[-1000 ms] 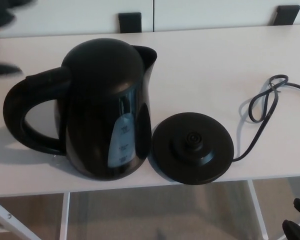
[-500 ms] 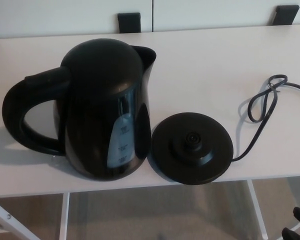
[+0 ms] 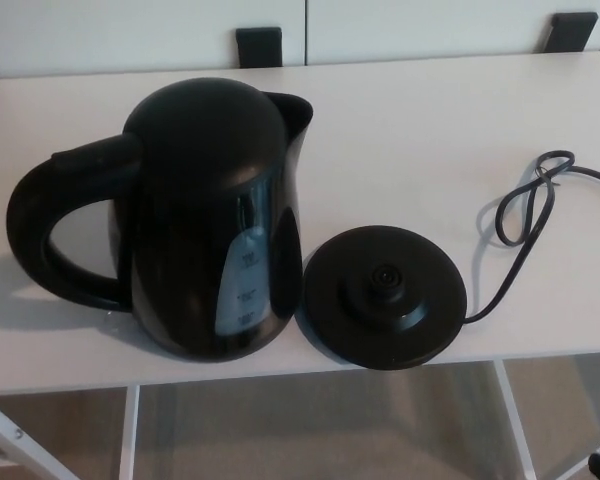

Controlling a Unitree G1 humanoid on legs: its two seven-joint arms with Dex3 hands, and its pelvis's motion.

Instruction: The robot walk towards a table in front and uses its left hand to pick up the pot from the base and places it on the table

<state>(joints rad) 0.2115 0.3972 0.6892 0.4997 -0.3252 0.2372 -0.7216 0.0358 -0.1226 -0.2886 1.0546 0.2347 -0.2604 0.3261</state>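
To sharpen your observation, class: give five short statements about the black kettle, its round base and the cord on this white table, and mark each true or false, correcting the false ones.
1. The glossy black plastic kettle sits on the round black power base. False: it stands on the white table, beside the base, to its left.
2. The kettle's handle points away from the base. True.
3. A black cord leaves the base's right side and forms a loop. True.
4. The kettle lies on its side. False: it stands upright.
5. The robot's left hand grips the handle. False: no hand touches it; the left hand is not in view.
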